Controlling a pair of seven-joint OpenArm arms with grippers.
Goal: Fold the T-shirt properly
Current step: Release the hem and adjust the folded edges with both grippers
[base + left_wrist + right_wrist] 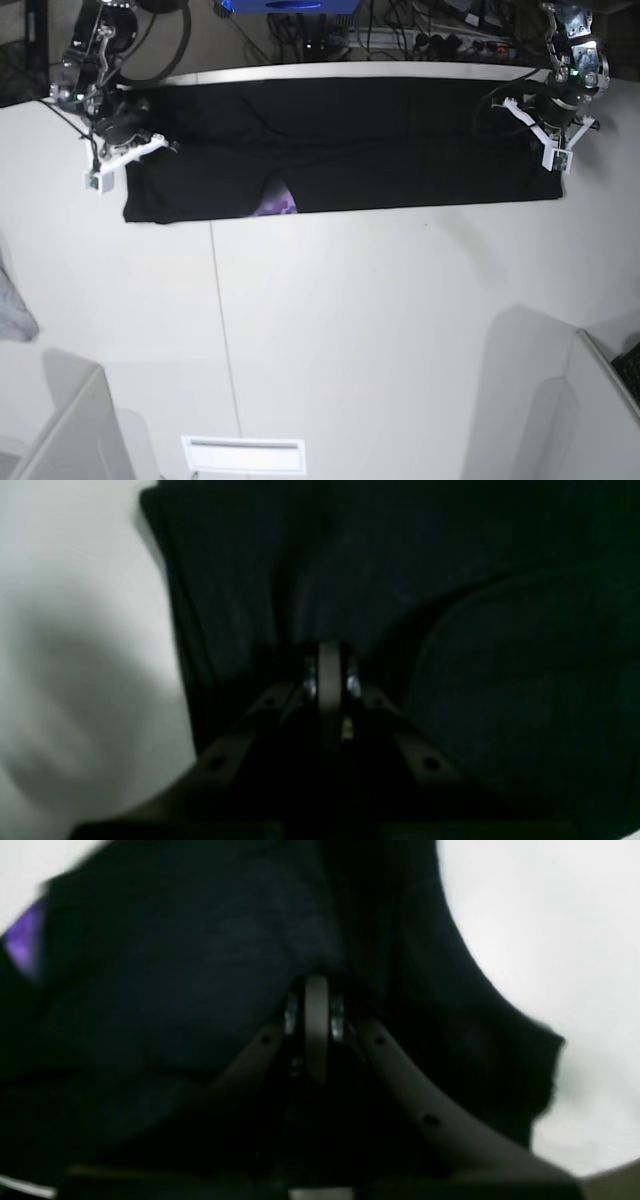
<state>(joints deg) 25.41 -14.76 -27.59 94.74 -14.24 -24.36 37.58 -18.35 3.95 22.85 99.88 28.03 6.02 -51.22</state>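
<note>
The black T-shirt [350, 145], folded into a long band across the far side of the white counter [350, 330], is soft, limp cloth best held at its ends, where the left gripper [330, 652] and right gripper [316, 985] each pinch it closed.

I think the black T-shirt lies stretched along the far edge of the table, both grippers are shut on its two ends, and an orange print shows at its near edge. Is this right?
Not quite: the print at the near edge of the T-shirt is purple, as the base view shows. The rest holds: it lies along the far edge of the table, with the left gripper and right gripper shut on its ends.
</note>
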